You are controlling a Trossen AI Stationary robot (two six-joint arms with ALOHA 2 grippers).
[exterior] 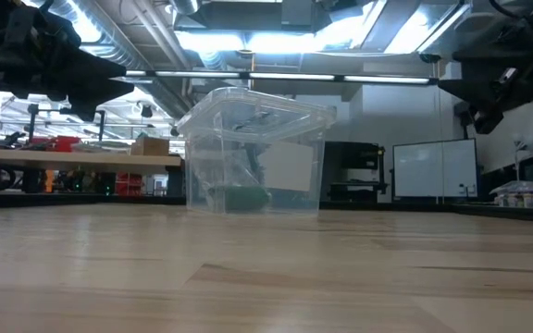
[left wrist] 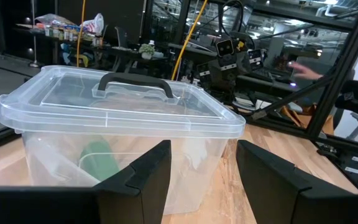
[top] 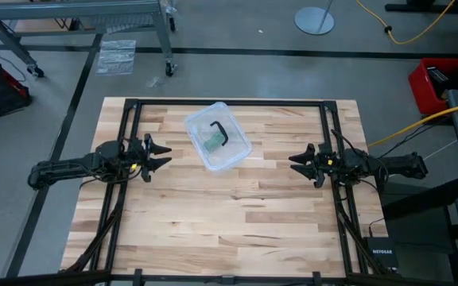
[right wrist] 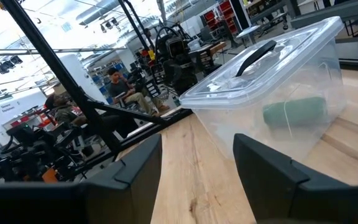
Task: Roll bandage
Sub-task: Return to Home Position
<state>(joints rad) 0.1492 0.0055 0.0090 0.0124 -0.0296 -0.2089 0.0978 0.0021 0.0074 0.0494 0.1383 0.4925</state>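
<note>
Wooden bench (top: 237, 214) carries a lidded clear box (top: 218, 136) holding the rolled bandage (top: 212, 142). Left hand (top: 164, 156) and right hand (top: 295, 164) flank the box, both part open and empty.

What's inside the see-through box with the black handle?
A green bandage roll lies on the bottom, with crinkly clear plastic. The lid is on. The box walls blur the view, so whether that plastic wraps the roll cannot be seen.

Grey concrete floor (top: 237, 75) surrounds the pale wooden worktop (top: 237, 214). Beyond the worktop's far edge stand a round grey stand base (top: 315, 19) and a wheeled metal frame (top: 168, 36). Off its right side lie a red crate (top: 436, 83) and a yellow cable (top: 428, 119). Fluorescent ceiling lights (exterior: 276, 42) glow above it.
</note>
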